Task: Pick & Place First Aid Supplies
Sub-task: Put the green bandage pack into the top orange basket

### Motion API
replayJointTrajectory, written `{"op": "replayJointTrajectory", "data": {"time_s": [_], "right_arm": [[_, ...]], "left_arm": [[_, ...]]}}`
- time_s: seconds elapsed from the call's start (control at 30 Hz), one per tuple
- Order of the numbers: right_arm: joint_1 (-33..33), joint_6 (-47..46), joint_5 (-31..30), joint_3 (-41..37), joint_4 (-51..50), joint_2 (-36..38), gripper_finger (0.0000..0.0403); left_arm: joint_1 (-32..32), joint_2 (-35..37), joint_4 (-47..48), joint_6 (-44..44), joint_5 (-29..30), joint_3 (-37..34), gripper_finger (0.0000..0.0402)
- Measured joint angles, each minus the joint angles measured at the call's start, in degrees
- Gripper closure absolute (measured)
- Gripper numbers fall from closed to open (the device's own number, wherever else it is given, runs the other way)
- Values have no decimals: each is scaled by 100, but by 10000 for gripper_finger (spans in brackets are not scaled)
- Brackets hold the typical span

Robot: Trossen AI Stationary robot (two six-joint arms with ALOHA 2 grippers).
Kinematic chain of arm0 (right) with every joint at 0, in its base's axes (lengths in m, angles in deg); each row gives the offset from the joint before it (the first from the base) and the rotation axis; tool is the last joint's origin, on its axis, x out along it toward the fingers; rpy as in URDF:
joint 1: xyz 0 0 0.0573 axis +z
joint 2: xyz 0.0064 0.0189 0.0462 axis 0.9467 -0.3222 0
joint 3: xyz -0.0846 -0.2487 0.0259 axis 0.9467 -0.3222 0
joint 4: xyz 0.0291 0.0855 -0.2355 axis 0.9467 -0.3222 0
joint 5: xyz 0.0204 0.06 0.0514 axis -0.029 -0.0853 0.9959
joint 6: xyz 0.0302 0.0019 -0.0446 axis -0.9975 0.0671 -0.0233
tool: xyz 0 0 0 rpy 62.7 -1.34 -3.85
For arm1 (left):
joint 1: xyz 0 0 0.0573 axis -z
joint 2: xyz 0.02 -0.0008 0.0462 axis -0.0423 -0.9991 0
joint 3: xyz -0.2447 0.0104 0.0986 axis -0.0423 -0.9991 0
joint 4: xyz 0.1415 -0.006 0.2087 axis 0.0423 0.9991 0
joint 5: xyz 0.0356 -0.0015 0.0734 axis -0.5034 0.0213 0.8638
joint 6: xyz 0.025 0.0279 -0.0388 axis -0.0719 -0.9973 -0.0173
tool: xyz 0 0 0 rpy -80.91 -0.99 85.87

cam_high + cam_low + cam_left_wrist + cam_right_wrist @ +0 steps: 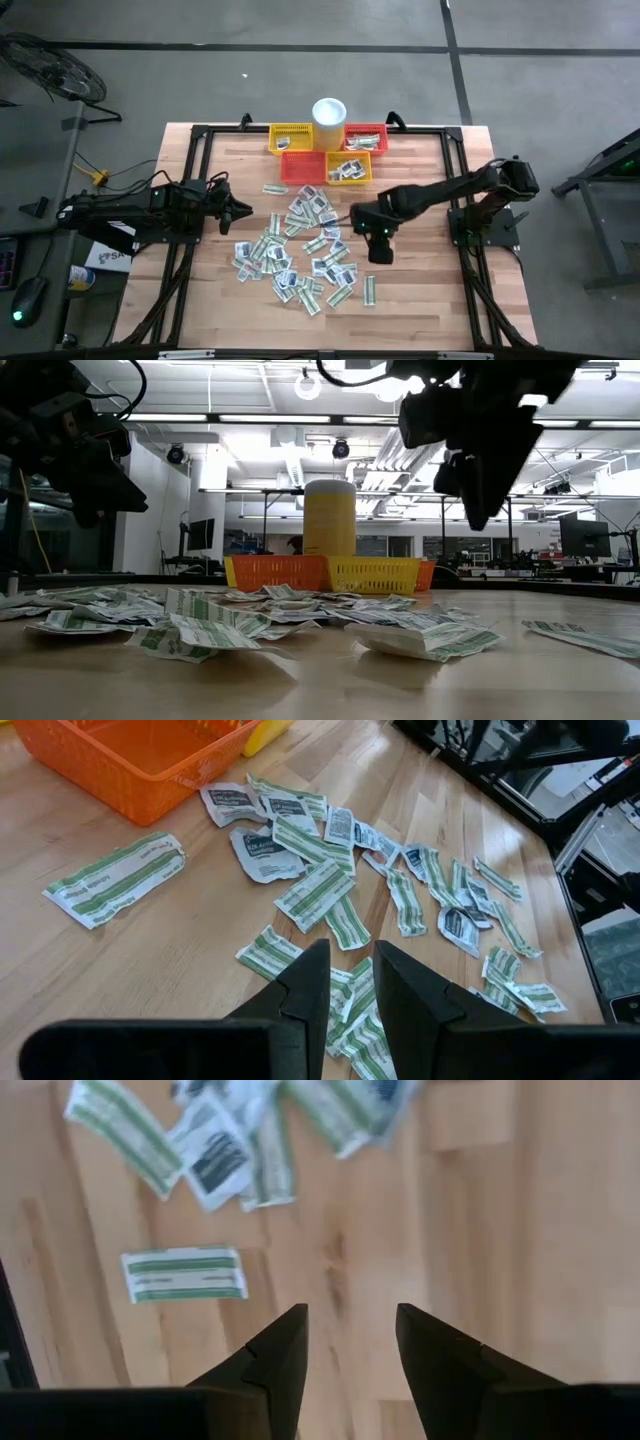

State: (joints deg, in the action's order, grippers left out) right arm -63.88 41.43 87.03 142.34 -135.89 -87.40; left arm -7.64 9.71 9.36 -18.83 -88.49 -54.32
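Both pairs of jaws are seen parted and nothing is held between them. On the left side of the table [200,300], the left gripper [243,212] is kept above the wood, pointed toward the near edge of the heap of first aid supplies [300,250], and its fingers [305,990] stand only slightly apart. The sachets are spread in the middle of the table, many overlapped, some lying alone. Behind them the yellow basket [291,138], the orange basket [303,167] and the yellow tub with a white lid [329,112] are placed. On the right, the right gripper [380,250] is held above bare wood beside the heap, near a single green-striped packet [184,1273]. The packets are judged to be light, thin and flexible, probably slippery; a lone one should be taken across its short side, at one edge.
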Motion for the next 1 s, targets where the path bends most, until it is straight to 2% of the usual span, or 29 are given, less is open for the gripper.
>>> {"op": "replayJointTrajectory", "data": {"time_s": [0.2, 0.43, 0.67, 1.0], "right_arm": [[691, -21, -9, -62, 262, -231, 256], [1410, -201, -342, -59, 522, -610, 258], [1790, -619, -993, -59, 917, -961, 257], [1983, -792, -1355, -57, 1160, -1109, 258]], "left_arm": [[-1, 2, -1, 0, -1, 0, 321], [-2, 2, -1, 1, 0, 0, 321], [0, 1, -1, 2, 1, 1, 321], [-2, 0, -2, 1, 1, 0, 321]]}}
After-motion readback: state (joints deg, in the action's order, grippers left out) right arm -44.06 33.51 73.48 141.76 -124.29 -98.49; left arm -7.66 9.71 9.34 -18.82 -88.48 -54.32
